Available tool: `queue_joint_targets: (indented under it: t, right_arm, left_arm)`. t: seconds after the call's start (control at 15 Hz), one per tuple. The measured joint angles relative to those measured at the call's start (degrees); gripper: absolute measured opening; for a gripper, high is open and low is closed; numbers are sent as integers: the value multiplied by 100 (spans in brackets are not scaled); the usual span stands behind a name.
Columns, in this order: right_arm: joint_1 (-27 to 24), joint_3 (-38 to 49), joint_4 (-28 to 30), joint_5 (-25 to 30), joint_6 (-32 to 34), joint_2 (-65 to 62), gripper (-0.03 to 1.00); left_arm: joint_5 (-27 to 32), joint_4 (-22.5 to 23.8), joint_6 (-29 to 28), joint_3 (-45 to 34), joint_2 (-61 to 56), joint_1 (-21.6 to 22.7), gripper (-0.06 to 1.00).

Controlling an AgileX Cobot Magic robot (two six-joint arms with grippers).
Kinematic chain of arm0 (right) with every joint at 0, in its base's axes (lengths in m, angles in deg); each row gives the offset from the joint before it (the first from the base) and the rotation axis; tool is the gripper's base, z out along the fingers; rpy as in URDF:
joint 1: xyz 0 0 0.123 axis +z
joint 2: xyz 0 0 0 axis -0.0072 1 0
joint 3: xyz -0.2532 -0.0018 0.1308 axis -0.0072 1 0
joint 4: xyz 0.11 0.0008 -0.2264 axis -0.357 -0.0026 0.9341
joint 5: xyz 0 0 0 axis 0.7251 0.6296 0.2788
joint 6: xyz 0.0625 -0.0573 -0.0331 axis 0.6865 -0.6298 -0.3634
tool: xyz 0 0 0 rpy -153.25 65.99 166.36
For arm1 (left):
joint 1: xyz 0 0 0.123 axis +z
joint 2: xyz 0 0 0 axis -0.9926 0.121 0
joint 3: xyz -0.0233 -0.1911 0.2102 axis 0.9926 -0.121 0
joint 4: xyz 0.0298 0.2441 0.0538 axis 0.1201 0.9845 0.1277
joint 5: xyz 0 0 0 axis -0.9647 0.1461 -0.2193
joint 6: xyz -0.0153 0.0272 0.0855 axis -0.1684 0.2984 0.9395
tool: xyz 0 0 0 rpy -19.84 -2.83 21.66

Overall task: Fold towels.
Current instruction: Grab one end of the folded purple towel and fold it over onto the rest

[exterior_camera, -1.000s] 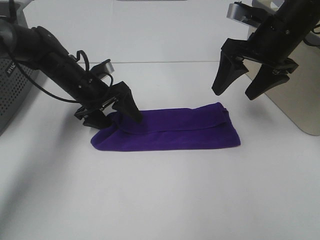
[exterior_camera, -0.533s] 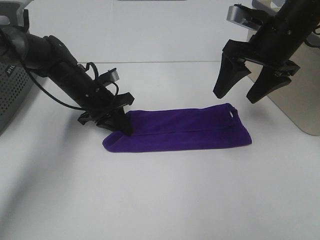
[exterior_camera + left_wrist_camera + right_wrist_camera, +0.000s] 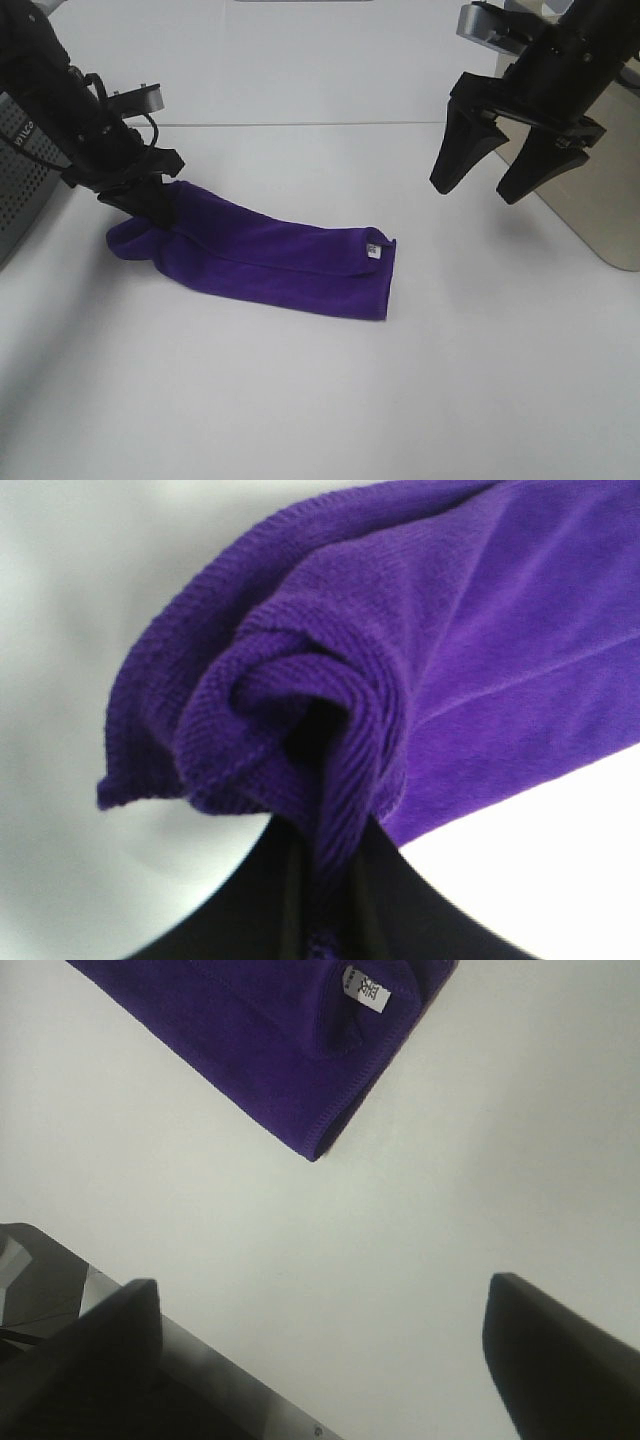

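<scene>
The near part of the white worktop [image 3: 300,410] is bare. Beyond it the towel [image 3: 270,262], already doubled into a long purple strip, lies slantwise. Its long axis runs from a near-right end to a far-left end. The near-right end lies flat, with the small white tag [image 3: 376,250] showing on its upper layer. The right wrist view shows that corner [image 3: 260,1050] resting on the worktop with nothing touching it.

At the far-left end the left fingers [image 3: 150,205] are closed on the towel, and the left wrist view shows the cloth bunched into a roll [image 3: 300,710] where it enters them.

The right fingers [image 3: 455,150] are spread wide, point down and hold nothing. They hang above the worktop well apart from the towel.

The tagged end lies to the left of the right fingers and nearer, and they are much closer to it than the left fingers are. If the next fold brings the two ends together along the long axis, that free end looks set to stay lying on the worktop, with the left arm alone carrying its end over toward it.
</scene>
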Motion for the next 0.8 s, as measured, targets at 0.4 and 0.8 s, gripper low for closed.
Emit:
queue_joint_targets:
  t: [0.4, 0.8]
  right_arm:
    - [0, 0, -29, 0, 0, -676, 85]
    - [0, 0, -57, 6, 0, -1060, 85]
  left_arm:
    - [-647, -189, -23, 23, 11, -1312, 4]
    - [-487, -470, -241, 865, 493, -1816, 5]
